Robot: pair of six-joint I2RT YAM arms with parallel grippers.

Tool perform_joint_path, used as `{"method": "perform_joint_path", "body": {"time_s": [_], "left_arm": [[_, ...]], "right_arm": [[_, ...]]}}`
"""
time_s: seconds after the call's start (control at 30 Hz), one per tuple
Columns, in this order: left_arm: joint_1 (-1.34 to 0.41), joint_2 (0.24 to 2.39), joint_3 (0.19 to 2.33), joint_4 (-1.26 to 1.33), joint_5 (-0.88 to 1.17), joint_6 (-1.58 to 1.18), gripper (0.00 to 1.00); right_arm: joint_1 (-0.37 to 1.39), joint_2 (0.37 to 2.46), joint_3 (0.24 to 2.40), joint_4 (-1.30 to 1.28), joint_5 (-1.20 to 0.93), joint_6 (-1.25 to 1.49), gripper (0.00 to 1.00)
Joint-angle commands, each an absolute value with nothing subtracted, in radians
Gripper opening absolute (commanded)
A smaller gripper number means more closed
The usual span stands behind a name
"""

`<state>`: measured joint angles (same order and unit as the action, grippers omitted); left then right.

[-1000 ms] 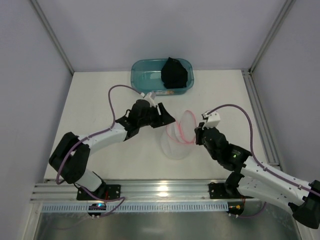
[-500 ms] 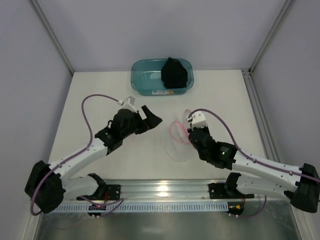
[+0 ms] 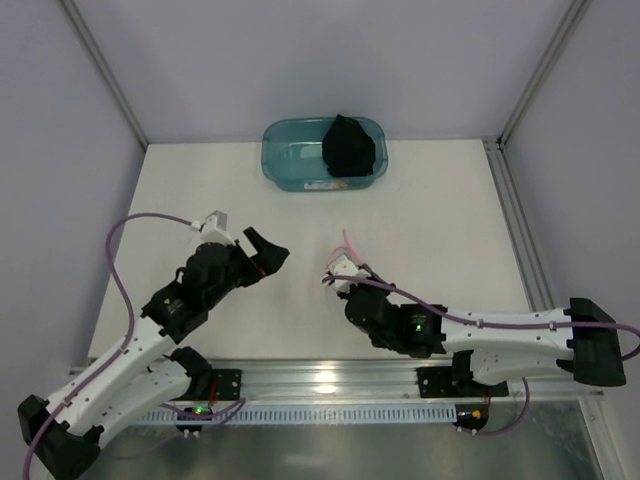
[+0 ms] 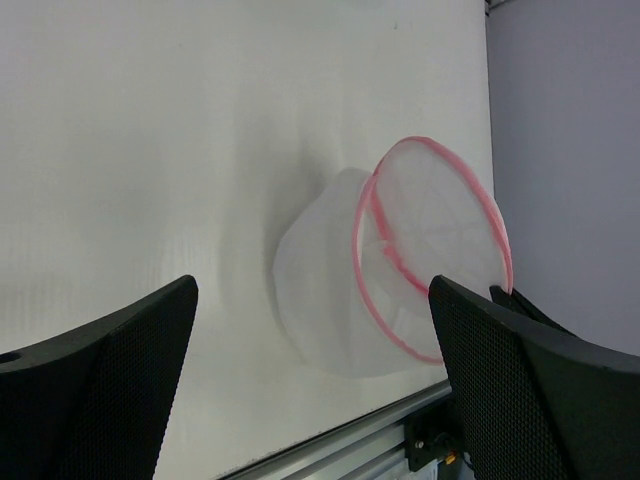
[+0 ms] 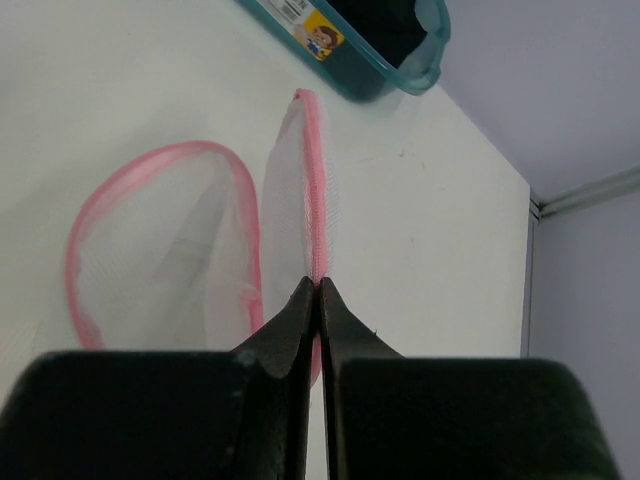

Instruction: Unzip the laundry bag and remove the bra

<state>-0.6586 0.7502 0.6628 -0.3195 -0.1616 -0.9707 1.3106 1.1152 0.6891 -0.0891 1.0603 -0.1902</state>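
Observation:
The laundry bag (image 4: 340,300), white mesh with a pink rim, stands unzipped, its round lid (image 4: 440,225) flipped up. My right gripper (image 5: 318,285) is shut on the bag's pink rim (image 5: 312,180), and the open mouth (image 5: 160,250) shows nothing inside. From above only a thin pink edge of the bag (image 3: 351,244) shows beyond the right gripper (image 3: 341,276). The black bra (image 3: 349,147) lies in the teal tub (image 3: 290,160) at the back. My left gripper (image 3: 264,252) is open and empty, well left of the bag, with its fingers (image 4: 100,390) wide apart.
The teal tub (image 5: 400,70) carries a yellow sticker on its near wall. An aluminium rail (image 3: 320,378) runs along the table's near edge. Upright frame posts (image 3: 105,75) stand at the back corners.
My left arm has drawn back to the lower left and its jaws have opened wide. My right gripper has pulled the bag left and nearer, still pinching its rim. The bra has not moved.

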Motion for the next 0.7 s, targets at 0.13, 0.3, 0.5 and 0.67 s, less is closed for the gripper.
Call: {"method": "perform_joint_path", "body": {"time_s": [0.13,0.3,0.5,0.67], "left_arm": [[-0.653,0.695,0.657,-0.420,-0.224,-0.966,1.00],[-0.653,0.680,0.667,-0.440,-0.238,-0.965,0.99],[-0.653,0.670,0.680,-0.460,-0.238,-0.965,0.99],[-0.652,0.664,0.690,-0.477,-0.244,-0.963,1.00]], "right_arm": [[1.472,1.153,0.705,-0.165,0.875,-0.164,0.04],[1.577,1.273,0.738,-0.224,0.764,-0.055,0.04],[1.611,1.345,0.742,-0.193,0.689,-0.008,0.04],[1.615,1.353,0.724,-0.154,0.661,0.023,0.24]]}}
